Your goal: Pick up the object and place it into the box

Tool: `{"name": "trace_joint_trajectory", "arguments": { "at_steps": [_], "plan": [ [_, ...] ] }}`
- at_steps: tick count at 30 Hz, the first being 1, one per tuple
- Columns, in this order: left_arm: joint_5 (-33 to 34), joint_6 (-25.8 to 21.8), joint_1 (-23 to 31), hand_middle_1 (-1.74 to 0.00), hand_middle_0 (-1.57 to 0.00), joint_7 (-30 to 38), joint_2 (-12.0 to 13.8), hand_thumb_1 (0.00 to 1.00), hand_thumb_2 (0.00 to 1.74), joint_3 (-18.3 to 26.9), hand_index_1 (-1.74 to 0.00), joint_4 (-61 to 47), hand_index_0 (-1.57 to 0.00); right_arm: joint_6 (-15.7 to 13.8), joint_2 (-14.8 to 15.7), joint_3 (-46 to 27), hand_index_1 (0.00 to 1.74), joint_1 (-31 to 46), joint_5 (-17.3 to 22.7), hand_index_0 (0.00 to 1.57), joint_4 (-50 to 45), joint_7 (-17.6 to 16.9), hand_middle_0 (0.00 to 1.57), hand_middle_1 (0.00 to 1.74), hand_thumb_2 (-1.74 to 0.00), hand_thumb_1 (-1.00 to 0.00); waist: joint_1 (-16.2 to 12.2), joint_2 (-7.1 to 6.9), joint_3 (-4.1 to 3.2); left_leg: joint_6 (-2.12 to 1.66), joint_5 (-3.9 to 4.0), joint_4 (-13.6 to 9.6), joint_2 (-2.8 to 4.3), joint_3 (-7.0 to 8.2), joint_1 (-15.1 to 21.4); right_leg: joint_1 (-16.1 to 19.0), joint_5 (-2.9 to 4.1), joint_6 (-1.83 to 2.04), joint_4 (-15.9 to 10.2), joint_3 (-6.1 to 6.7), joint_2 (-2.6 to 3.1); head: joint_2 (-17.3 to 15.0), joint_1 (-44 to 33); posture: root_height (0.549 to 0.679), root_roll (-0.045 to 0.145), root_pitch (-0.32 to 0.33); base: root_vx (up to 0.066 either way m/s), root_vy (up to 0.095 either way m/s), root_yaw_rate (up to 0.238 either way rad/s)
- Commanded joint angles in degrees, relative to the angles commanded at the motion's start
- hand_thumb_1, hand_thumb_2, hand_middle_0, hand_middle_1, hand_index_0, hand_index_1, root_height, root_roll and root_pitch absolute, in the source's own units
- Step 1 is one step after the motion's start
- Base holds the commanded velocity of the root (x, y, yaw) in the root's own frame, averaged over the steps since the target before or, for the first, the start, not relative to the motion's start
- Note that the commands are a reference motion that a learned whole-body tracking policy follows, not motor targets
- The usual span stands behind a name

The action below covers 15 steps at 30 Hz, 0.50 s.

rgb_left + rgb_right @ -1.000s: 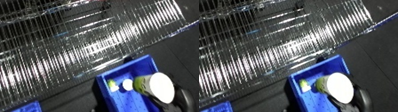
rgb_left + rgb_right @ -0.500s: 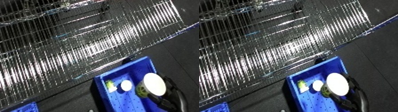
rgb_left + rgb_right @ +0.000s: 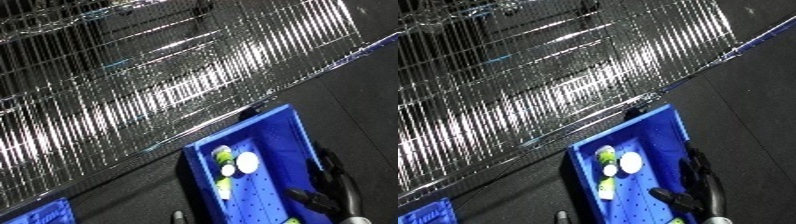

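Observation:
A blue bin (image 3: 266,131) sits on the dark floor at lower right. Inside it lie small white and green objects: a white round one (image 3: 247,161), a green and white one (image 3: 221,153) beside it, and a green one (image 3: 224,188) nearer to me. My right hand (image 3: 330,194) hovers over the bin's near right side. Its fingers (image 3: 698,165) are spread and hold nothing. The hand is apart from the white round object. My left hand is out of sight but for a fingertip at the bottom edge, left of the bin.
A large wire rack (image 3: 151,75) fills the upper and left parts of the view, just beyond the bin. The corner of a second blue bin (image 3: 43,214) shows at lower left. Dark floor (image 3: 373,90) lies to the right of the bin.
My right hand held the green object over the bin; now the object lies in the bin and the hand is open and drawn back. The camera has also shifted.

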Motion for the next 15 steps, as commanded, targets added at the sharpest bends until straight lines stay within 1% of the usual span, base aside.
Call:
{"name": "trace_joint_trajectory", "arguments": {
  "at_steps": [4, 7, 11, 15],
  "plan": [
    [0.2, 0.5, 0.0, 0.0, 0.0, -0.1, 0.3, 0.0, 0.0, 0.3, 0.0, -0.3, 0.0, 1.3, 0.1, 1.3, 0.0, 0.2, -2.5, 0.0, -0.5, 2.7, 0.0, 0.0, 0.0, 0.0, 0.3, -0.31, 0.0, -0.01, 0.08, 0.0, 0.01, -0.15, 0.0, 0.1, -0.03, 0.0, 0.0, -0.1, 0.1, -0.6, -0.9, 0.657, 0.085, 0.078, -0.005, -0.004, 0.038],
    [0.5, 1.0, -0.2, 0.0, 0.0, -0.1, 0.6, 0.0, 0.0, 0.5, 0.0, -0.5, 0.0, 2.8, 0.1, 2.6, 0.0, 0.1, -4.9, 0.0, -0.6, 4.1, 0.0, 0.0, 0.0, 0.0, 0.6, -0.68, 0.0, -0.02, 0.17, -0.1, 0.02, -0.36, 0.2, 0.5, -0.07, -0.02, 0.0, -0.24, 0.19, -1.2, -2.1, 0.657, 0.084, 0.075, -0.003, -0.015, 0.052],
    [1.2, 1.8, -1.0, 0.0, 0.0, 0.1, 1.2, 0.0, 0.0, 0.6, 0.0, -0.6, 0.0, 5.4, 0.2, 4.9, 0.0, -1.2, -7.9, 0.0, 0.6, 6.3, 0.0, 0.0, 0.0, 0.0, 1.3, -1.33, -0.1, 0.06, 0.26, -0.1, 0.07, -0.69, 0.2, 1.0, -0.08, 0.02, -0.1, -0.55, 0.31, -2.1, -3.7, 0.658, 0.081, 0.071, -0.004, -0.034, 0.078],
    [2.1, 2.5, -2.0, 0.0, 0.0, 0.1, 1.9, 0.0, 0.0, 0.1, 0.0, -0.4, 0.0, 7.4, 0.1, 7.7, 0.0, -4.0, -11.3, 0.0, 2.7, 7.6, 0.0, 0.0, 0.0, 0.0, 2.3, -1.9, -0.3, 0.05, 0.41, -0.1, 0.13, -1.22, 0.2, 1.5, -0.08, 0.04, -0.3, -0.98, 0.28, -3.4, -5.3, 0.658, 0.078, 0.068, -0.009, -0.04, 0.101]
  ]
}}
